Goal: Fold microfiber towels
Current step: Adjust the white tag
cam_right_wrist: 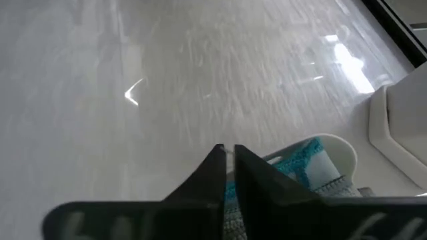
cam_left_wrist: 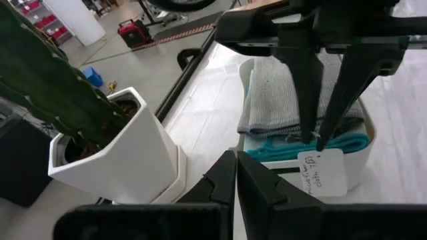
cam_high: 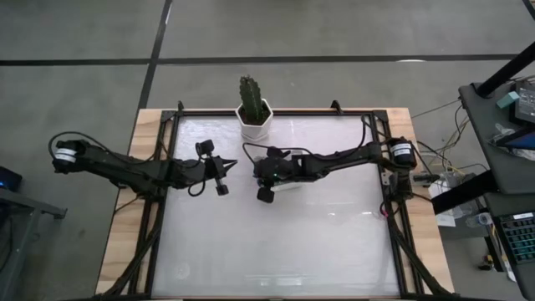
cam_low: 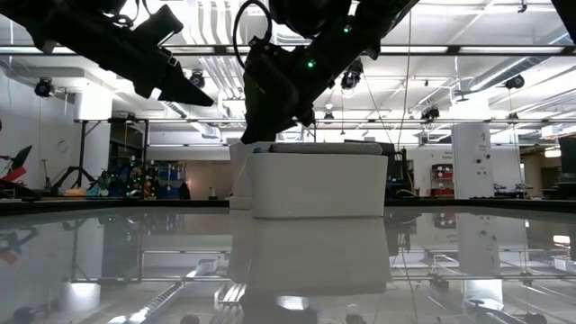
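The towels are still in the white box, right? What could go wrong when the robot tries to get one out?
The right gripper is above the tray, fingers nearly together over the stacked towels. It might lift the grey and teal ones together instead of one.

The tray looks light, so a tugged towel could drag or tip it.

The cactus pot stands right beside the tray, and the left gripper waits nearby. A wide swing might bump the pot.
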`<act>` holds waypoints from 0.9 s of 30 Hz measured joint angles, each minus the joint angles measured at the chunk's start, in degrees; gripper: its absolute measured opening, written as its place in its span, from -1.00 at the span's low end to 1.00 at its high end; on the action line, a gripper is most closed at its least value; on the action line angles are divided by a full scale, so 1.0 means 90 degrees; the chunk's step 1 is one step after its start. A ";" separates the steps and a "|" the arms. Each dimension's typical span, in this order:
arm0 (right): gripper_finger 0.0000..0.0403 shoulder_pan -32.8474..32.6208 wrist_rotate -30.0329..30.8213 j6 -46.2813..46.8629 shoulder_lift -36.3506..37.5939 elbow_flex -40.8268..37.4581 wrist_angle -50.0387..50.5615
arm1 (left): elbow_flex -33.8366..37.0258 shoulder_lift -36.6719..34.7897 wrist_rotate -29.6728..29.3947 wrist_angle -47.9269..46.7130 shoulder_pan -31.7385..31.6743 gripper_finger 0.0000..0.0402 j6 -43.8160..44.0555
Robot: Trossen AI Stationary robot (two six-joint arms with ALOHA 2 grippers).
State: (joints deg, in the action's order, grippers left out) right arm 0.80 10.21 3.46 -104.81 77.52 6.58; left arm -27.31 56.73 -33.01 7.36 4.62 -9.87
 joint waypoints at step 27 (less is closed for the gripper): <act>-0.96 -0.0005 0.0448 0.0057 0.0674 -0.0006 0.0284 | 0.0042 0.0198 0.0336 -0.0028 0.0000 -1.00 0.0212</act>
State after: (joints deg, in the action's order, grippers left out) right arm 0.75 14.24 3.98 -98.75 77.47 9.14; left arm -26.93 58.51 -29.98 7.10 4.63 -7.96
